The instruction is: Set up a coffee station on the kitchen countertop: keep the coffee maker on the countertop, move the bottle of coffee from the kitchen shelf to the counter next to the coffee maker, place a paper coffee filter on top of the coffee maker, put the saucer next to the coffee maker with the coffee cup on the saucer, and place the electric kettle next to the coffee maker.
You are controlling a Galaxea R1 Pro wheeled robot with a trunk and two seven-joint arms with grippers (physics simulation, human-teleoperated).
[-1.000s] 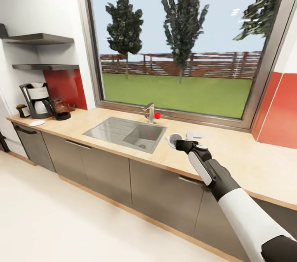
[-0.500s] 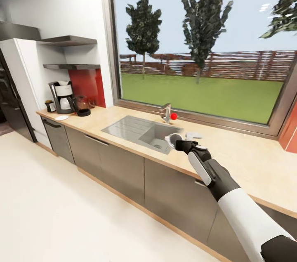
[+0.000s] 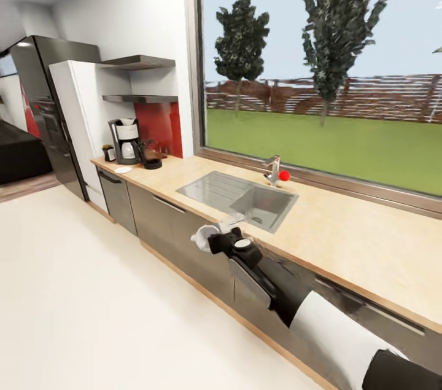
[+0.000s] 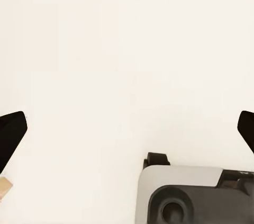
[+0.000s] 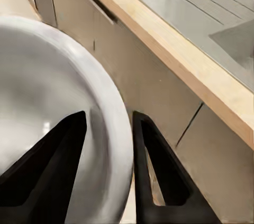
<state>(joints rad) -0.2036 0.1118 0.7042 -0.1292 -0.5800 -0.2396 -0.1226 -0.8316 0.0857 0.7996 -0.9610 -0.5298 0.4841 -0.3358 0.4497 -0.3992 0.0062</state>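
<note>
Light-wood kitchen countertop (image 3: pixel 344 236) runs under the window, with the coffee maker (image 3: pixel 127 141), electric kettle (image 3: pixel 151 155) and saucer (image 3: pixel 123 169) at its far end. Held off the counter's front edge, the right gripper (image 3: pixel 212 238) carries the white coffee cup (image 3: pixel 202 236); it looks bound for that saucer. Left gripper (image 4: pixel 127 128) hangs spread wide over bare floor. Right wrist: both fingers (image 5: pixel 153 171) pinch the cup's smooth rim (image 5: pixel 114 144).

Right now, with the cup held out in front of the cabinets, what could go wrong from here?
1. The right jaws pinch only the rim of the coffee cup, which hangs over the floor, off the kitchen countertop; a slip would likely drop it.
2. The saucer sits close to the coffee maker and electric kettle; setting down could bump them.
</note>
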